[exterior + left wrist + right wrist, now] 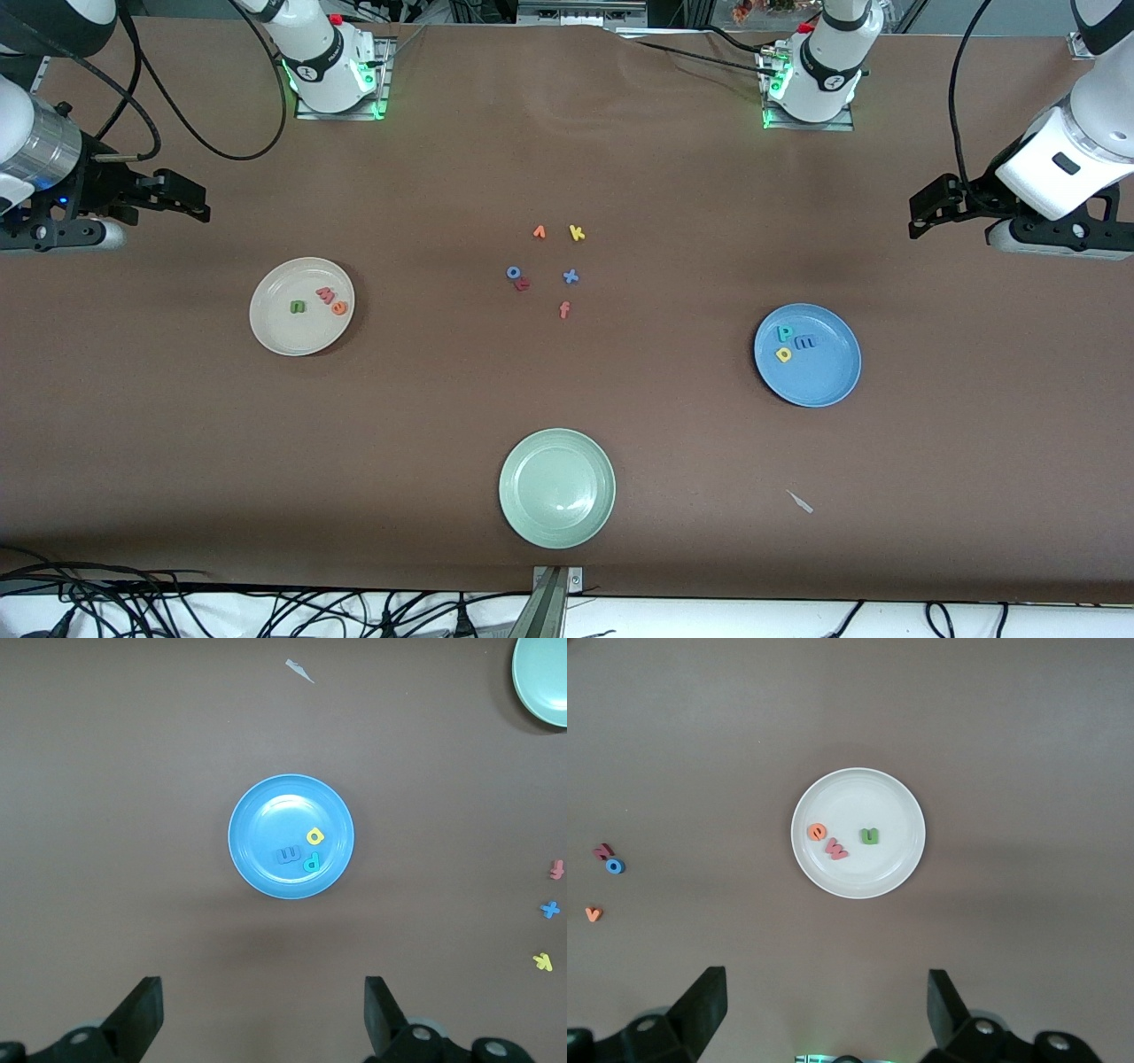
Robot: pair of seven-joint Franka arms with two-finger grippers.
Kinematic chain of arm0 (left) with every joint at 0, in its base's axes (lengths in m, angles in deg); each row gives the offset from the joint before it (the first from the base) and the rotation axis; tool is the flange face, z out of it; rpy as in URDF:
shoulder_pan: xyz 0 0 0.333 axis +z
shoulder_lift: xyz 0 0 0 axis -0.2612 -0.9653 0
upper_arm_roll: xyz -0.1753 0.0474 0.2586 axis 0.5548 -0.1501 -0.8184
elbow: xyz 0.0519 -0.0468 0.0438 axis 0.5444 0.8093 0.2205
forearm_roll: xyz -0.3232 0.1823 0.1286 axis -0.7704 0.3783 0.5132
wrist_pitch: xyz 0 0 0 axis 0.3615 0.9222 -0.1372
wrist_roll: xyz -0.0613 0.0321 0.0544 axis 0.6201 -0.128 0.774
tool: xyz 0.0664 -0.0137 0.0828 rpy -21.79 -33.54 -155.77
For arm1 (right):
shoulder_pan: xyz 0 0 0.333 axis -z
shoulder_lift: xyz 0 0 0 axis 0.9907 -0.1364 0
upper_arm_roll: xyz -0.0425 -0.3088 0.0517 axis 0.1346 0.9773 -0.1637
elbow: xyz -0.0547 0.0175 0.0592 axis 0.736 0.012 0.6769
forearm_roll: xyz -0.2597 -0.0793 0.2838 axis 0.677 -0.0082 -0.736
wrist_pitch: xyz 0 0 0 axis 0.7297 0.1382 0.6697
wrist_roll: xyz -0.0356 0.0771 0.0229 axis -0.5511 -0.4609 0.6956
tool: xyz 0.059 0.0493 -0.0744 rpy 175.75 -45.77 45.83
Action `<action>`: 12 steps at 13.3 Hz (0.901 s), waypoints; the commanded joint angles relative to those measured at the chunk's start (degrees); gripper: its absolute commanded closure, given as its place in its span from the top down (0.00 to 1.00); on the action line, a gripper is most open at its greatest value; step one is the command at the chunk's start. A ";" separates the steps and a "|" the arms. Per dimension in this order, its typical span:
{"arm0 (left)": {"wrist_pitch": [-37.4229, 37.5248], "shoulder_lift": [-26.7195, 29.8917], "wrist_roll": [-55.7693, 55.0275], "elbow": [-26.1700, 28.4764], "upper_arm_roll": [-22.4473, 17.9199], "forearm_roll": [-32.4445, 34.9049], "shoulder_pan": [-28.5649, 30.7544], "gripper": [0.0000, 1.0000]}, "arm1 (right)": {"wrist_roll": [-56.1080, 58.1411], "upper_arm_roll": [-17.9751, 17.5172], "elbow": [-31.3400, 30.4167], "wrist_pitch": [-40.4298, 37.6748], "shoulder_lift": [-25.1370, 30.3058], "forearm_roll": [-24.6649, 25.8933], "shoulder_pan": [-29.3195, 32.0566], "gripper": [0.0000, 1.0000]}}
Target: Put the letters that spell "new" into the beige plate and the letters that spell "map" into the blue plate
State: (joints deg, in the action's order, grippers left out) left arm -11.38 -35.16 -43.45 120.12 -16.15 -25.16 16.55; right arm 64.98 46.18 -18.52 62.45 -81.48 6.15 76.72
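The green n (pixel 298 307), pink w (pixel 326 293) and orange e (pixel 338 307) lie in the beige plate (pixel 275 332) toward the right arm's end of the table. The blue m (pixel 807 341), teal p (pixel 784 333) and yellow a (pixel 783 354) lie in the blue plate (pixel 824 381) toward the left arm's end. Each plate lies near its own arm's claw. The left gripper (pixel 921 217) and right gripper (pixel 190 199) hang wide open and empty by the table's end edges, so no pick seems left.

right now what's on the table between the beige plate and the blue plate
In the front view, a cluster of small foam letters lies between the round beige plate and the round blue plate; the rest is bare brown tabletop.
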 commanded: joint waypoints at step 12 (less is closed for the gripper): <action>2.92 -0.80 0.45 -1.93 0.27 1.16 0.18 1.00 | 0.01 -0.83 -0.43 0.22 0.28 0.23 0.96 1.00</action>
State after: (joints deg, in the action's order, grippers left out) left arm -9.90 -35.16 -43.45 120.11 -16.17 -25.16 16.56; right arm 64.98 46.17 -18.53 62.45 -81.54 6.15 76.82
